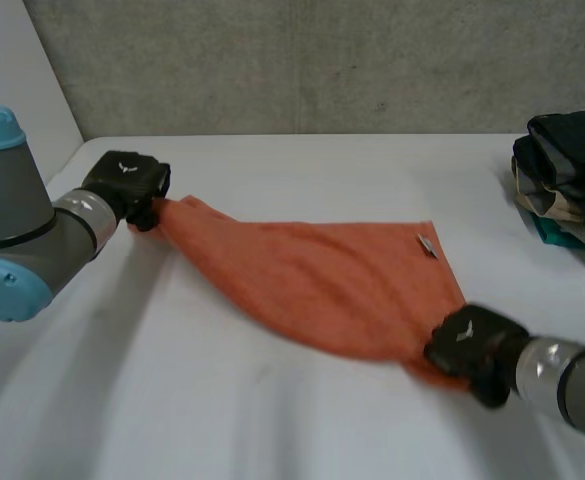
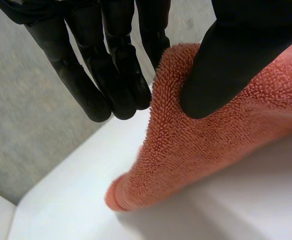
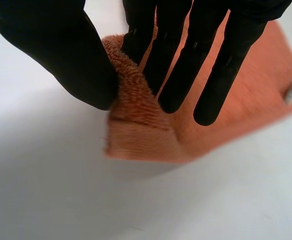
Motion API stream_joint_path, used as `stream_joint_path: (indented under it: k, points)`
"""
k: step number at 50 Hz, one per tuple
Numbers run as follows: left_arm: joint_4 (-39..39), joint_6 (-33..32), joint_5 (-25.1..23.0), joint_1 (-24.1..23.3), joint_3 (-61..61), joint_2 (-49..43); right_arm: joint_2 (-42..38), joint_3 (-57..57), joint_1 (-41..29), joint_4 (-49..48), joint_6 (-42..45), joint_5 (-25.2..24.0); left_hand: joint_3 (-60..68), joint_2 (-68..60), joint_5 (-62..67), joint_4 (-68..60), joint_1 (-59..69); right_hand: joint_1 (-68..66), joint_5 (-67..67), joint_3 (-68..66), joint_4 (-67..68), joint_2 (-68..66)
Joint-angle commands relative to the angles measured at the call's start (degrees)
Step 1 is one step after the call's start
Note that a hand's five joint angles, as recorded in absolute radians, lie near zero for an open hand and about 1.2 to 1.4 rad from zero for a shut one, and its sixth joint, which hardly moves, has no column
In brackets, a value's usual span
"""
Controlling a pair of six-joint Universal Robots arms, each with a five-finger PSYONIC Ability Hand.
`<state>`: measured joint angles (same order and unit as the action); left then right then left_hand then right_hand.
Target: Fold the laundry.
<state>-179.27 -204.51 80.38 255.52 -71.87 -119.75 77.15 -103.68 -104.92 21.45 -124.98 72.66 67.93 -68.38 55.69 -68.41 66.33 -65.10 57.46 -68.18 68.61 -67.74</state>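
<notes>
An orange terry towel [image 1: 322,275] lies stretched slantwise across the white table [image 1: 272,420]. My left hand [image 1: 132,185] pinches its edge near the left end; in the left wrist view the towel [image 2: 210,145] sits between thumb [image 2: 220,70] and fingers [image 2: 121,80]. Near the front right, my right hand [image 1: 472,345] pinches a corner, the cloth [image 3: 136,130] squeezed between thumb [image 3: 71,60] and fingers [image 3: 185,70]. A small tag [image 1: 427,245] shows on the towel's far right corner.
A stack of folded dark clothes [image 1: 567,175] stands at the table's far right edge. A grey concrete wall [image 1: 302,60] runs behind the table.
</notes>
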Motion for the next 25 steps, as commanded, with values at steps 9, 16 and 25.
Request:
stream_joint_path:
  k: [9,16,25]
  points:
    - [0.93,-1.94,0.39,-5.29,2.61,11.46,1.25,17.97,-1.34,-4.14,-21.78,-1.21,12.07,-11.62,14.31,-11.59,13.67,55.1,-57.46,58.18,-58.61,57.74]
    - [1.11,-2.47,-0.75,-8.72,1.91,21.12,-13.49,39.05,-4.24,-5.37,-30.84,-0.94,12.07,-11.62,14.31,-11.59,13.67,55.1,-57.46,58.18,-58.61,57.74]
    - [0.5,-3.26,-4.79,-11.53,-4.84,30.96,-37.82,61.55,-10.12,-5.54,-33.22,-2.78,12.07,-11.62,14.31,-11.59,13.67,55.1,-57.46,58.18,-58.61,57.74]
